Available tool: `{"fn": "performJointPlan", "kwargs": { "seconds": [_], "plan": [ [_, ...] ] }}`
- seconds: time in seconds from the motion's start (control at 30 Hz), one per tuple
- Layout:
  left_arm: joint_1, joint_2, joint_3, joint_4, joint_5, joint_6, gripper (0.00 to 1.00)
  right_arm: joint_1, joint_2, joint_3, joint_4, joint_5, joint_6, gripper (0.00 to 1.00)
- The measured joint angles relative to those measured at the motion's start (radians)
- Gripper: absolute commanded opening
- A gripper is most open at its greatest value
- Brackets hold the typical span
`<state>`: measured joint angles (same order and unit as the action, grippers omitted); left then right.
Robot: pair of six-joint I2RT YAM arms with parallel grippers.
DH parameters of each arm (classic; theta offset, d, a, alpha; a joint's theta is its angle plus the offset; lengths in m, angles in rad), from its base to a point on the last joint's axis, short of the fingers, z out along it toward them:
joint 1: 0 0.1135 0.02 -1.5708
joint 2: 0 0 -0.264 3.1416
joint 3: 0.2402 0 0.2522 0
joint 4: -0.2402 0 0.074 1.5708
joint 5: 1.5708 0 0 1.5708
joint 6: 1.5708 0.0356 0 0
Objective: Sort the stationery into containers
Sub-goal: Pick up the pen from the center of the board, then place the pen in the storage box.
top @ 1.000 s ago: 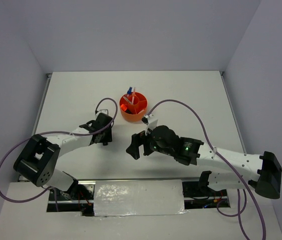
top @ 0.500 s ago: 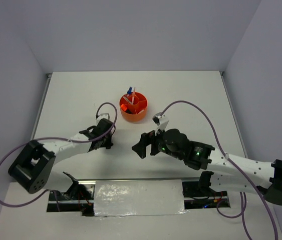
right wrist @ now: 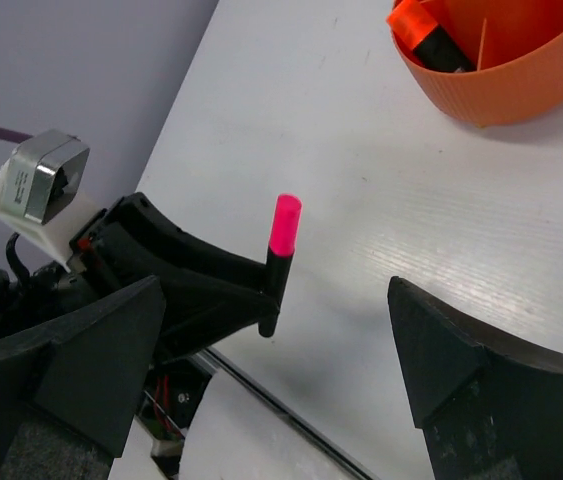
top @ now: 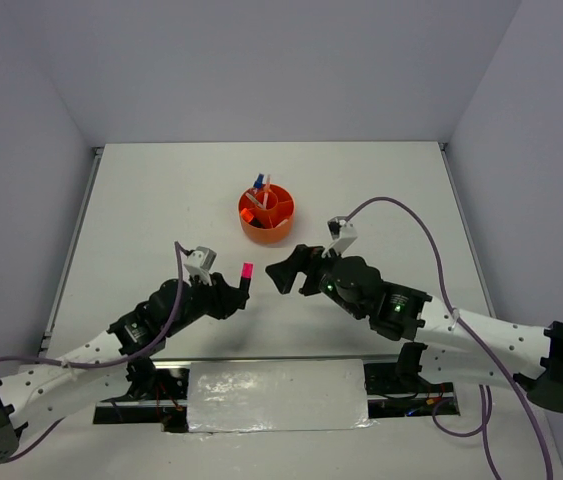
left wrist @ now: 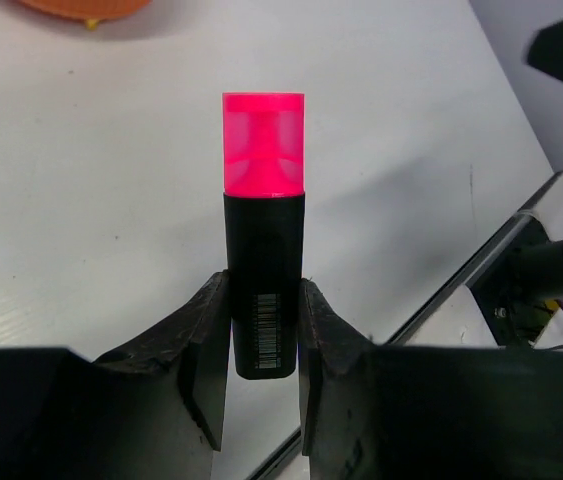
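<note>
Left end effector (left wrist: 263,300) grips smooth black highlighter (left wrist: 263,240), pink cap; right end effector (right wrist: 276,300) agape.

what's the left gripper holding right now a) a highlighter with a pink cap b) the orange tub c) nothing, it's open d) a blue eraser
A: the left gripper is shut on the black barrel of the highlighter, with the pink cap sticking out past the fingers.
</note>
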<state>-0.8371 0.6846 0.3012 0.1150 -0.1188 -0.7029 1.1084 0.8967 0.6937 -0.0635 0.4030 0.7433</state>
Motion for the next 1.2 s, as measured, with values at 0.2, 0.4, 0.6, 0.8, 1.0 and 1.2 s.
{"fn": "performJointPlan", "kwargs": {
  "seconds": [0.2,0.4,0.6,0.8,1.0,1.2],
  "plan": [
    [-0.010,-0.079,-0.062,0.102,0.084,0.027,0.00,0.000,0.159,0.027,0.075,-0.028,0.023,0.85],
    [-0.014,-0.120,-0.101,0.207,0.155,0.048,0.00,0.006,0.271,0.027,0.129,-0.060,0.047,0.69],
    [-0.031,-0.080,-0.105,0.265,0.187,0.053,0.00,0.013,0.332,0.027,0.200,-0.115,0.043,0.47],
    [-0.040,-0.066,-0.105,0.268,0.173,0.074,0.59,0.012,0.343,0.026,0.245,-0.155,0.006,0.00],
    [-0.043,-0.056,0.030,-0.009,0.119,0.067,0.99,0.004,0.334,0.045,0.262,-0.160,-0.179,0.00],
    [-0.045,-0.013,0.378,-0.446,0.043,0.040,0.99,-0.087,0.387,0.158,0.357,-0.137,-0.528,0.00]
  ]
}}
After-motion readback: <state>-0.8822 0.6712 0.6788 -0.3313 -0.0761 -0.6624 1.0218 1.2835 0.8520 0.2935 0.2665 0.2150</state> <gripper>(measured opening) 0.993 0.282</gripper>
